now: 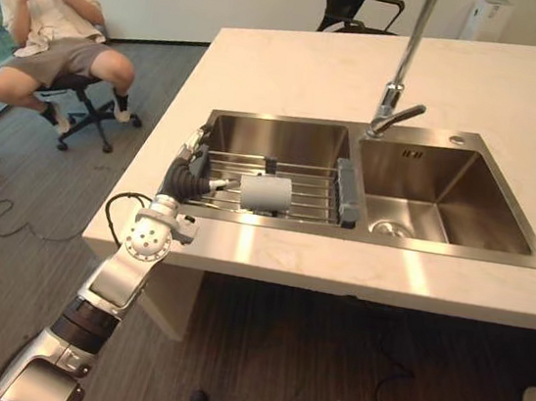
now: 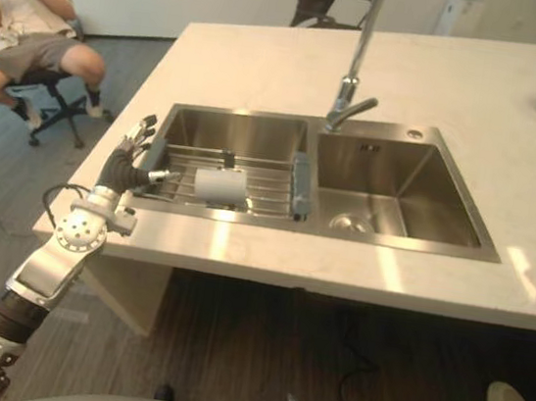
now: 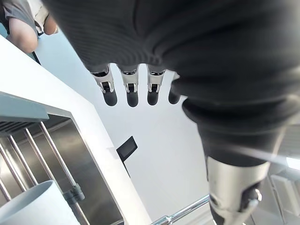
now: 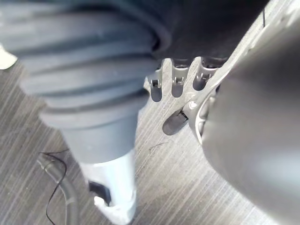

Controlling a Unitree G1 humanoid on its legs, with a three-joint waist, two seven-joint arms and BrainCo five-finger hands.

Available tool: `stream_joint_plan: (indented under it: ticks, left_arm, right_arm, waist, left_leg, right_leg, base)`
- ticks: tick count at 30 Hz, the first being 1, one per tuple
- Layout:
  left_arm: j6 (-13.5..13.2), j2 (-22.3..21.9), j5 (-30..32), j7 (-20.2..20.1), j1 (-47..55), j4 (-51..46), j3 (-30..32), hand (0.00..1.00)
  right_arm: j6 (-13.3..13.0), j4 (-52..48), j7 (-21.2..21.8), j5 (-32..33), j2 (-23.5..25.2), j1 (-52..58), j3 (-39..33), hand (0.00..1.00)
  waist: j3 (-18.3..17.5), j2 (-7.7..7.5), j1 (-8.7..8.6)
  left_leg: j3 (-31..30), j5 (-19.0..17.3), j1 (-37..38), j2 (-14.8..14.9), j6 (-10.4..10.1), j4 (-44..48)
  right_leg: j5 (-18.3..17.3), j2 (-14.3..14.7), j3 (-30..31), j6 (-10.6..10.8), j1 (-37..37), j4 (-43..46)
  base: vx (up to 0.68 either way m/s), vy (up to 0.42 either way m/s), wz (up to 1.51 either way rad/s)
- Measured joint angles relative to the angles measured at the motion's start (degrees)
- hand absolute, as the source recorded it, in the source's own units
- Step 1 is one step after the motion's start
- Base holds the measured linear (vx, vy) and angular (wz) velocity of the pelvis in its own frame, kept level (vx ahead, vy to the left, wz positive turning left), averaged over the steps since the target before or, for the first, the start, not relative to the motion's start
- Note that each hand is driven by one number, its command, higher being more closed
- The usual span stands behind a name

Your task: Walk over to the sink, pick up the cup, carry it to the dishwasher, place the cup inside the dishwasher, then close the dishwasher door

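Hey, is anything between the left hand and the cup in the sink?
Nothing visible. The left hand is open at the sink's left edge, and the cup lies on its side on the wire rack right beside it.

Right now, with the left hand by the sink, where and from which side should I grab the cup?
Grip the cup round the middle of its body, coming in from the side with the left hand. It lies on its side on the wire rack, one end toward the hand, so the rounded wall is probably easiest to wrap.
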Motion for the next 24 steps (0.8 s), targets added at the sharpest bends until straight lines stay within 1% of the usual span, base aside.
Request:
stream_joint_plan:
  ticks: [2, 4, 6, 7, 8, 9, 11, 13, 15, 17, 19, 21, 23, 24]
  left_arm:
    - [-0.02, 0.69, 0.87, 0.91, -0.01, 0.21, 0.02, 0.00]
    - [-0.05, 0.83, 2.57, 1.77, -0.01, 0.21, 0.11, 0.00]
    - [-0.16, 0.91, 3.07, 2.87, -0.02, 0.21, 0.12, 0.00]
    - [-0.28, 0.96, 4.10, 3.61, -0.03, 0.29, 0.12, 0.00]
    - [-0.32, 0.96, 4.19, 3.76, -0.03, 0.31, 0.12, 0.00]
    - [-0.62, 1.28, 5.19, 5.08, -0.34, 0.65, 0.14, 0.00]
    - [-0.64, 1.34, 6.65, 6.93, -1.21, 1.38, 0.16, 0.00]
    - [-0.65, 1.35, 8.62, 9.77, -2.24, 2.39, 0.19, 0.00]
    - [-0.55, 1.34, 11.10, 11.15, -2.81, 2.49, 0.18, 0.00]
    - [-0.39, 1.34, 14.31, 12.50, -3.94, 3.88, 0.19, 0.00]
    - [-0.40, 1.38, 17.00, 12.79, -5.30, 6.98, 0.41, 0.00]
    - [-0.39, 1.46, 18.71, 12.79, -5.30, 8.76, 0.38, 0.00]
    - [0.02, 1.46, 21.31, 12.75, -5.27, 10.41, 0.31, 0.00]
    - [0.06, 1.46, 21.95, 12.75, -5.27, 10.59, 0.29, 0.00]
  right_arm:
    - [0.00, -0.03, 1.00, 0.01, 0.00, 0.58, -0.01, 0.00]
    - [-0.02, -0.02, 1.94, 0.02, -0.02, 0.72, -0.06, 0.00]
    - [-0.02, -0.04, 2.10, 0.03, -0.01, 0.75, -0.15, 0.00]
    - [-0.02, -0.02, 2.11, 0.05, 0.05, 1.23, -0.52, 0.00]
    - [-0.02, -0.01, 2.11, 0.06, 0.08, 1.26, -0.60, 0.00]
    - [-0.02, -0.03, 2.13, 0.07, 0.12, 1.24, -0.68, 0.00]
    - [-0.02, -0.04, 2.14, 0.15, 0.15, 1.11, -0.82, 0.00]
    - [-0.01, 0.00, 2.13, 1.24, 0.16, 1.22, -1.10, 0.00]
    - [-0.01, 0.00, 2.12, 1.55, 0.09, 1.27, -1.13, 0.00]
    - [0.03, -0.19, 2.63, 1.62, 0.08, 1.67, -1.32, 0.00]
    - [0.05, -0.51, 4.60, 1.63, 0.24, 2.13, -1.71, 0.00]
    - [0.08, -1.29, 6.19, 1.59, 0.82, 3.13, -2.55, 0.00]
    - [-0.12, -2.11, 8.55, 1.11, 1.49, 5.72, -3.93, 0.00]
    - [-0.17, -2.10, 8.99, 1.04, 1.48, 6.32, -3.98, 0.00]
  waist:
    - [-0.09, 0.14, -0.48]
    - [-0.27, 0.41, -0.50]
    - [-0.36, 0.51, -0.64]
    - [-0.38, 0.54, -1.07]
    - [-0.39, 0.54, -1.13]
    - [-0.40, 0.55, -1.44]
    - [-0.39, 0.55, -1.46]
    - [-0.35, 0.50, -1.62]
    - [-0.20, 0.41, -1.94]
    - [0.14, -0.04, -2.30]
    - [0.88, -0.67, -3.17]
    - [1.90, -1.60, -3.25]
    - [3.08, -2.51, -3.57]
    - [3.18, -2.55, -3.61]
  left_leg:
    - [-1.01, -0.36, -0.02, 0.13, -0.52, -0.04]
    - [-1.07, -0.40, -0.11, 0.57, -0.61, -0.14]
    - [-0.88, -0.51, -0.07, 1.01, -1.06, -0.06]
    - [-0.78, -0.25, 0.00, 1.15, -0.86, 0.00]
    - [-0.76, -0.29, 0.02, 1.18, -0.90, 0.00]
    - [-0.47, -0.38, 0.24, 1.45, -1.01, 0.01]
    - [0.36, -0.38, 0.57, 1.43, -1.01, 0.00]
    - [0.61, -0.39, 1.54, 1.02, -0.99, -0.01]
    - [0.77, -0.57, 1.84, 0.86, -0.71, -0.01]
    - [1.21, -0.81, 2.16, 0.88, -0.46, 0.01]
    - [1.51, -1.52, 2.16, 1.01, -0.28, 0.15]
    - [2.89, -2.12, 2.51, 1.02, -0.10, 0.45]
    - [3.94, -2.29, 2.43, 1.01, -0.36, 0.31]
    - [4.11, -2.29, 2.15, 1.01, -0.37, 0.30]
  right_leg:
    - [-0.01, 0.24, 0.20, 0.00, -0.40, 0.01]
    - [-0.09, 0.82, 0.97, -0.13, -1.10, 0.01]
    - [0.10, 1.38, 1.61, -0.12, -1.48, 0.03]
    - [0.29, 1.70, 1.74, -0.43, -1.50, 0.04]
    - [0.27, 1.74, 1.76, -0.41, -1.50, 0.04]
    - [0.25, 1.99, 1.68, -0.40, -1.65, 0.06]
    - [0.28, 1.98, 1.65, -0.41, -1.74, 0.30]
    - [0.30, 1.83, 1.81, -0.39, -1.38, 0.42]
    - [0.38, 1.64, 2.59, -0.32, -1.44, 0.31]
    - [0.69, 1.65, 3.16, -0.37, -1.44, 0.05]
    - [1.17, 1.75, 3.56, -0.43, -1.68, 0.02]
    - [1.23, 1.64, 4.88, -0.10, -1.94, 0.01]
    - [1.43, 1.32, 5.24, -0.36, -2.77, 0.00]
    - [1.49, 1.22, 5.13, -0.31, -3.19, 0.00]
  base:
    - [0.03, -0.019, -0.12]
    - [0.06, -0.045, -0.26]
    - [0.11, -0.054, -0.25]
    - [0.12, -0.051, -0.15]
    - [0.13, -0.041, -0.15]
    - [0.12, -0.029, -0.21]
    - [0.10, -0.010, -0.25]
    - [0.05, 0.004, -0.23]
    - [-0.01, 0.010, -0.21]
    - [-0.05, 0.021, -0.15]
    - [-0.10, 0.033, -0.13]
    - [-0.13, 0.032, -0.30]
    - [-0.13, 0.038, -0.30]
    - [-0.07, 0.030, -0.27]
